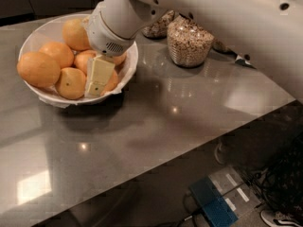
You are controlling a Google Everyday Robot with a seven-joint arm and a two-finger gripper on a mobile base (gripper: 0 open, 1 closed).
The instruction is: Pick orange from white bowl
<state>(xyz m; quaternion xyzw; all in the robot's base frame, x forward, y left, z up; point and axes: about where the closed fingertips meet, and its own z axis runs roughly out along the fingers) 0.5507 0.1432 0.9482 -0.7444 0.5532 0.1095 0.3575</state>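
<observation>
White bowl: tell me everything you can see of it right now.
The white bowl is wide, shallow and round, lined with crinkled white paper that shows at its rim. It stands upright at the far left of the grey table, apart from the jar. Oranges fill it in a heap, with the biggest orange at its left side. The gripper is over its right half, above the fruit.
</observation>
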